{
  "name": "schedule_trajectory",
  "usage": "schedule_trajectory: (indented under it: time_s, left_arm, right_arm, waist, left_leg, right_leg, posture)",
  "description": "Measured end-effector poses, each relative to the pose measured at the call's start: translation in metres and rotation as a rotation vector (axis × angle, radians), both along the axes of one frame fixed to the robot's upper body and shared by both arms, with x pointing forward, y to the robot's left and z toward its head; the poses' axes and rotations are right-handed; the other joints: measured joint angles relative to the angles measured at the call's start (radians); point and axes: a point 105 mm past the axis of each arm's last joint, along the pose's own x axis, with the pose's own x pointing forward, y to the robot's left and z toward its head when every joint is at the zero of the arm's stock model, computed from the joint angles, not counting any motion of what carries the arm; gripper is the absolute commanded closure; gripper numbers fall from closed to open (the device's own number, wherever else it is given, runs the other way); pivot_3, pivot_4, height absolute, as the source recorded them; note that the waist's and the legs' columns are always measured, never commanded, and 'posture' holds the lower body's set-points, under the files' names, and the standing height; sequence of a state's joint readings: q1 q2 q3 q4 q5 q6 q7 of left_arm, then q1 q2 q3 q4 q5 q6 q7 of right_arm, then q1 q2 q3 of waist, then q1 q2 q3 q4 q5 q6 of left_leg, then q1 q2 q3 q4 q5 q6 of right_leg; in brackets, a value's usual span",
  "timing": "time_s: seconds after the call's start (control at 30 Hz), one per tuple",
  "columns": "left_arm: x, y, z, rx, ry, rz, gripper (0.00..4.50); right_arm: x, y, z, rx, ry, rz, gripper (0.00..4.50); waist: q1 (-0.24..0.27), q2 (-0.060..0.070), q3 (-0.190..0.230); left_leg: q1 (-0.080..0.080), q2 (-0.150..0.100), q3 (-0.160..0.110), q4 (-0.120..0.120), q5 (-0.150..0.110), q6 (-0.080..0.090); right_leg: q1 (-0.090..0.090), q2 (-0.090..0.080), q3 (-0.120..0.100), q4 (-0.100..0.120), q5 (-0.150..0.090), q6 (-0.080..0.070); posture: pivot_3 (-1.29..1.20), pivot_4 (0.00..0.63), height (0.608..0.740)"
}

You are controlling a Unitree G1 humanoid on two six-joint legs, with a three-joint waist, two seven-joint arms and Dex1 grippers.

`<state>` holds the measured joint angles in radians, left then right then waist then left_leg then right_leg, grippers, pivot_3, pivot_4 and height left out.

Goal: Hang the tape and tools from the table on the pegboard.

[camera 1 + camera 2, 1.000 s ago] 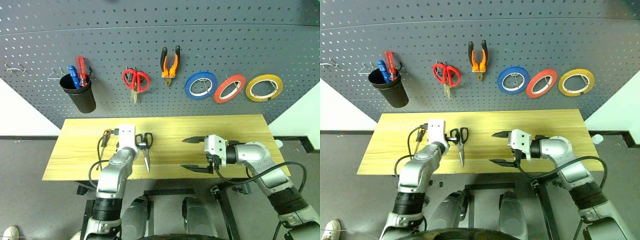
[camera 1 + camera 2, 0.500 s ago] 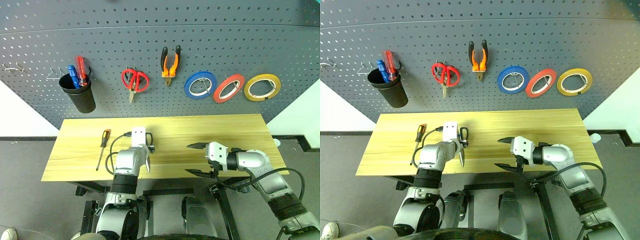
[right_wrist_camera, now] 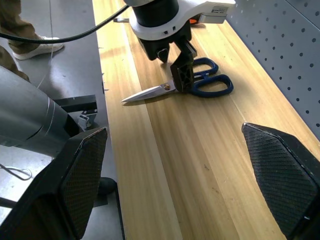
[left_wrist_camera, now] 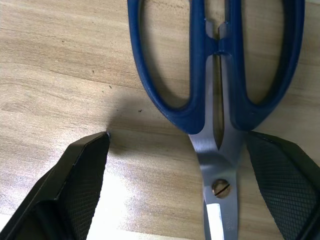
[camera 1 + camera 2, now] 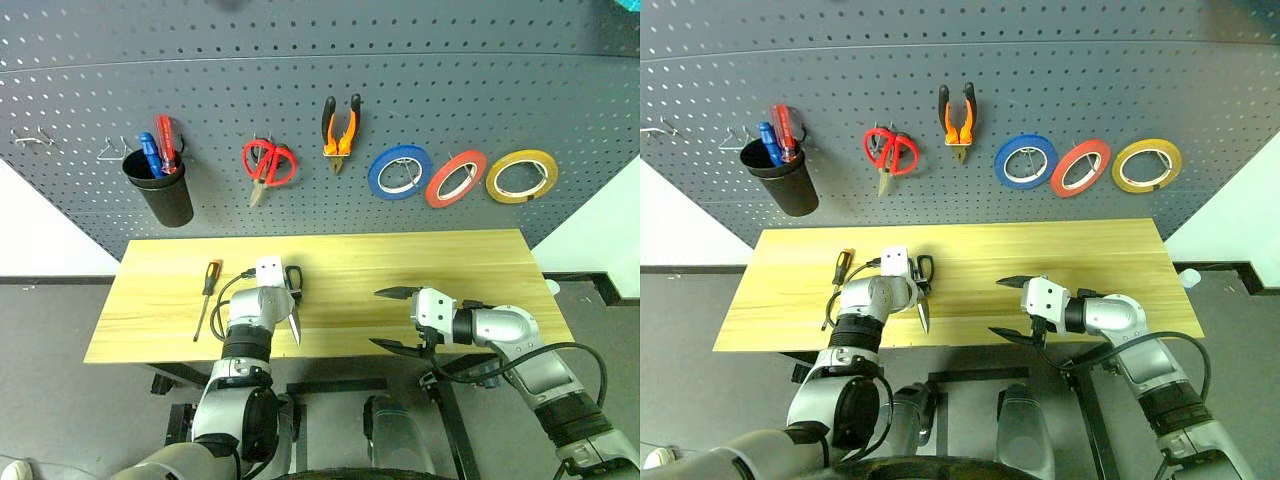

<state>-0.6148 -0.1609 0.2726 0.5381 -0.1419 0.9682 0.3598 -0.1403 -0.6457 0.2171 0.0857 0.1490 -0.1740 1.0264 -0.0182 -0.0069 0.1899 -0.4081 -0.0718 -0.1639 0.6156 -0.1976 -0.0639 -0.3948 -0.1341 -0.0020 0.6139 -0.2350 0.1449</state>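
Dark-blue-handled scissors (image 5: 292,302) lie on the table (image 5: 430,262), blades toward its front edge. My left gripper (image 4: 177,145) points down over them, open, with one finger on each side of the pivot (image 4: 220,188). The same gripper (image 3: 172,65) is in the right wrist view. A slim screwdriver (image 5: 206,292) with an orange-and-black handle lies further left. My right gripper (image 5: 376,318) hovers open and empty over the table's front right. On the pegboard (image 5: 450,90) hang the orange-and-black pliers (image 5: 340,120) and the yellow tape (image 5: 518,198).
Also on the pegboard are a black cup (image 5: 165,195) holding red and blue screwdrivers, red scissors (image 5: 268,162), a blue roll (image 5: 377,178) and a red roll (image 5: 434,190). Bare hooks (image 5: 30,137) sit at far left. A person's shoe (image 3: 35,46) is on the floor.
My left gripper has come down over the scissors and now straddles them near the pivot. The right gripper has sunk slightly. The camera view has shifted a little.
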Motion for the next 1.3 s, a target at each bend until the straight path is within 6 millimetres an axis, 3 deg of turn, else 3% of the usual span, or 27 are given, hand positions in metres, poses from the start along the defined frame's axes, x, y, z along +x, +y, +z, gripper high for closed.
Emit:
schedule_trajectory:
  time_s: [0.27,0.57,0.77,1.03,1.23,1.3]
  left_arm:
    - [0.003,-0.003,0.002,-0.017,0.015,0.009,3.57]
    - [0.004,-0.006,0.003,-0.040,0.027,0.016,3.63]
    - [0.013,-0.008,0.020,-0.042,-0.050,-0.022,3.63]
    - [0.023,0.013,0.049,-0.011,-0.240,-0.120,3.63]
    - [0.015,0.025,0.037,0.014,-0.202,-0.121,3.63]
    - [0.016,0.025,0.038,0.000,-0.213,-0.131,3.28]
  right_arm:
    - [0.001,0.003,0.002,0.008,-0.010,-0.003,0.00]
    - [0.002,0.009,0.005,0.039,-0.006,-0.003,0.00]
    - [0.009,0.022,0.036,0.208,-0.025,-0.018,0.00]
    - [0.014,0.028,0.065,0.376,-0.006,-0.015,0.00]
    - [0.016,0.030,0.071,0.386,-0.023,-0.012,0.00]
    - [0.015,0.029,0.070,0.384,-0.021,-0.013,0.00]
  waist:
    - [0.003,0.000,0.000]
    - [-0.001,0.000,-0.001]
    - [0.000,-0.001,0.000]
    - [-0.004,0.000,-0.001]
    - [0.004,-0.001,-0.001]
    - [0.002,-0.001,-0.001]
  left_leg:
    - [0.000,0.000,0.000,0.000,0.002,0.002]
    - [0.000,0.000,0.000,0.000,0.002,0.002]
    - [-0.001,0.000,0.000,0.000,0.002,0.002]
    - [-0.001,0.000,0.000,-0.001,0.003,0.001]
    - [-0.001,0.000,0.000,-0.001,0.003,0.001]
    - [-0.001,0.000,0.000,-0.001,0.003,0.001]
  right_leg:
    - [0.000,0.000,0.000,-0.001,0.002,0.003]
    - [0.000,0.000,0.000,0.000,0.002,0.003]
    - [-0.001,0.000,0.000,0.000,0.002,0.003]
    - [-0.002,0.000,0.001,0.001,0.003,0.002]
    - [-0.001,0.000,0.001,0.001,0.003,0.002]
    - [-0.001,0.000,0.001,0.001,0.003,0.002]
  posture:
    - [-0.10,0.115,0.740]
    - [-0.09,0.109,0.740]
    - [-0.08,0.110,0.740]
    - [-0.07,0.109,0.740]
    - [-0.07,0.108,0.740]
    - [-0.08,0.108,0.740]
